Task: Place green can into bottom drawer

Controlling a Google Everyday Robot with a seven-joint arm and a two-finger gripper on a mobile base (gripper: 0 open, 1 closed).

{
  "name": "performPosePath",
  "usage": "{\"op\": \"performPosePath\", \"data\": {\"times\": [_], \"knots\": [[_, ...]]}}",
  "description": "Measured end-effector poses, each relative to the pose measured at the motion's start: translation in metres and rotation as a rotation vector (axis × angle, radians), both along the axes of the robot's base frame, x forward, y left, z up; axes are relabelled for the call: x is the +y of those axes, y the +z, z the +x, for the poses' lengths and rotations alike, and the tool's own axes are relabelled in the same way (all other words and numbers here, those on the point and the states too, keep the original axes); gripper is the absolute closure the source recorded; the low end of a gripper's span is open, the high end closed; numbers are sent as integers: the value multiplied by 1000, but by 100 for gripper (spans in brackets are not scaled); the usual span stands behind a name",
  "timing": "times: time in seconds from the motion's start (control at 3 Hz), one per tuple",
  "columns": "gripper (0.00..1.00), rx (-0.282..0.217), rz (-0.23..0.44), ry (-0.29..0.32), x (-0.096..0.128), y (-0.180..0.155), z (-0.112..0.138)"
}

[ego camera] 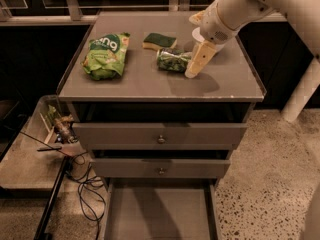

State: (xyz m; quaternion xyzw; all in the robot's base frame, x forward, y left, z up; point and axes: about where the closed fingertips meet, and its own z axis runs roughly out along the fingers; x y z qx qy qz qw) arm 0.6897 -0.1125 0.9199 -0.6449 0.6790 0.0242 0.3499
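Note:
The green can (pixel 173 60) lies on its side on the grey cabinet top (pixel 150 81), near the middle. My gripper (pixel 195 66) hangs from the white arm at the upper right, its cream fingers pointing down just right of the can, still higher than the can and not touching it. The bottom drawer (pixel 160 211) is pulled out at the foot of the cabinet, its flat grey floor showing and nothing in it.
A bright-green snack bag (pixel 106 54) lies on the left of the top. A green-topped yellow sponge (pixel 159 41) sits behind the can. Two upper drawers (pixel 160 134) with round knobs are shut. A low shelf with clutter and cables (pixel 60 144) stands at the left.

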Motion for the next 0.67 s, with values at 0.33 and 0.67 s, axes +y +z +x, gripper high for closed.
{"op": "performPosePath", "data": {"times": [0.33,0.67], "knots": [[0,9,-13,23,11,-12,9],[0,24,-23,39,19,-23,16]]}}
